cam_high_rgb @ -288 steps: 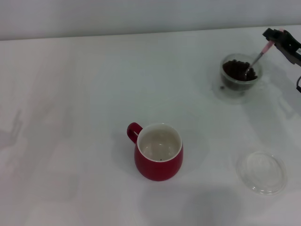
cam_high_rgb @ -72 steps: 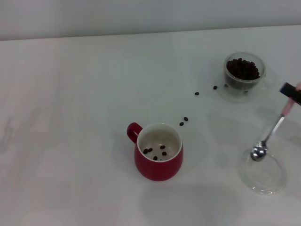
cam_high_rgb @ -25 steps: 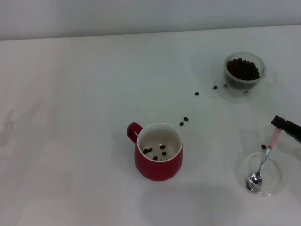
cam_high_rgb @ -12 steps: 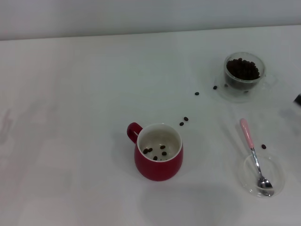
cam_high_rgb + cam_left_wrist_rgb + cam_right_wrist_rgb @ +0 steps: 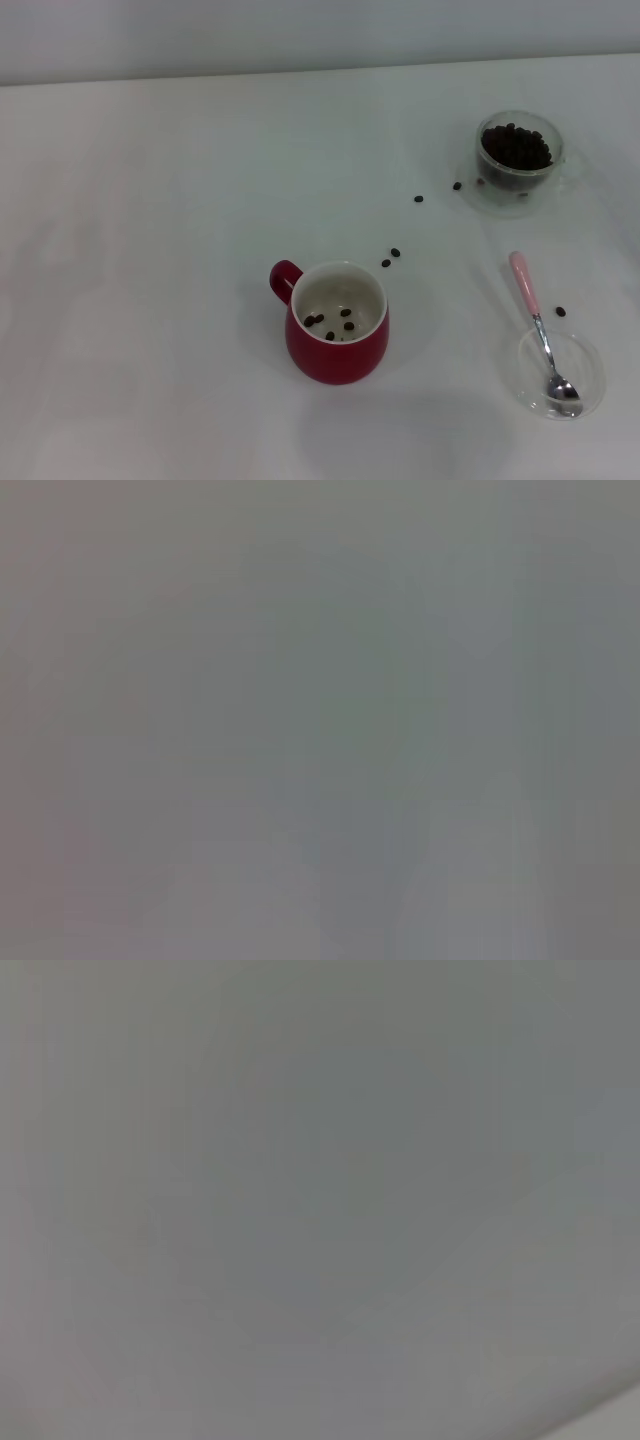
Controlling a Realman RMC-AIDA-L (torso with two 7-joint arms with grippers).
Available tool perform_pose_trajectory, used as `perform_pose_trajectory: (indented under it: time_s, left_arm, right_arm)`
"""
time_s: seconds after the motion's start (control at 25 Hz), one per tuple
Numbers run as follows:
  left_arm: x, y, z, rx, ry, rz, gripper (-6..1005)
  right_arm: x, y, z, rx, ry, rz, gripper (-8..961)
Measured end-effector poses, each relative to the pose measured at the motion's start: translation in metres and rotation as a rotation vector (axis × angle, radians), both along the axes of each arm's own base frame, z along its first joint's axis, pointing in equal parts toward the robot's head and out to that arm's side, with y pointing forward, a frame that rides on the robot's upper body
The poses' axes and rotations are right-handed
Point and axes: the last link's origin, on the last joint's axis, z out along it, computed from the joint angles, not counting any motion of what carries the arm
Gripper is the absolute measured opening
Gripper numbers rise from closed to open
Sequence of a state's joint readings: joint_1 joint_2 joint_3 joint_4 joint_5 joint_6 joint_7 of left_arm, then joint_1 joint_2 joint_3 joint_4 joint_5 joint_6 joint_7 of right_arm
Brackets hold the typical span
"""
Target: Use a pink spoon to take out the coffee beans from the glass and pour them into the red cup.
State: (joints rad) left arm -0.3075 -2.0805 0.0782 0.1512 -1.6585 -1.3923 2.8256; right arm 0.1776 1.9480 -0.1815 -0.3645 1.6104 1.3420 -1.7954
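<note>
Neither claw shows anywhere, so I cannot tell their state. The pink spoon (image 5: 538, 327) lies free on the table (image 5: 150, 250), bowl resting in the shallow clear dish (image 5: 585, 352), handle pointing back toward the glass (image 5: 517, 157) of coffee beans (image 5: 516, 148). It lies on the robot's right, the right arm's side. A few beans sit in the red cup (image 5: 337, 322). Only the head view shows any of this; both wrist views are blank grey.

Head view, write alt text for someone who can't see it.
A red cup holding a few coffee beans stands on a white table. A glass of beans stands far right, stray beans lie between them, and a pink spoon rests with its bowl in a clear dish.
</note>
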Motion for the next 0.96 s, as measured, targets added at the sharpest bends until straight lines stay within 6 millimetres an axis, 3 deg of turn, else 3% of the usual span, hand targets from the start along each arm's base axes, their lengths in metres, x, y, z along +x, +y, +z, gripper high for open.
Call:
perform_pose_trajectory:
  time_s: [0.2,0.72,0.92,0.96]
  left_arm:
    - [-0.001,-0.001,0.002,0.056,-0.052,0.023,577]
    - [0.009,-0.007,-0.02,0.091,-0.226,0.052,579]
    - [0.012,-0.003,-0.02,0.089,-0.228,0.04,582]
    - [0.012,-0.001,-0.02,0.089,-0.226,0.038,583]
  right_arm:
    - [0.006,-0.007,0.006,0.173,-0.123,-0.06,298]
    - [0.019,-0.001,0.025,0.338,-0.392,-0.201,358]
    - [0.018,0.002,0.02,0.361,-0.443,-0.215,560]
    - [0.018,0.003,0.02,0.364,-0.448,-0.218,560]
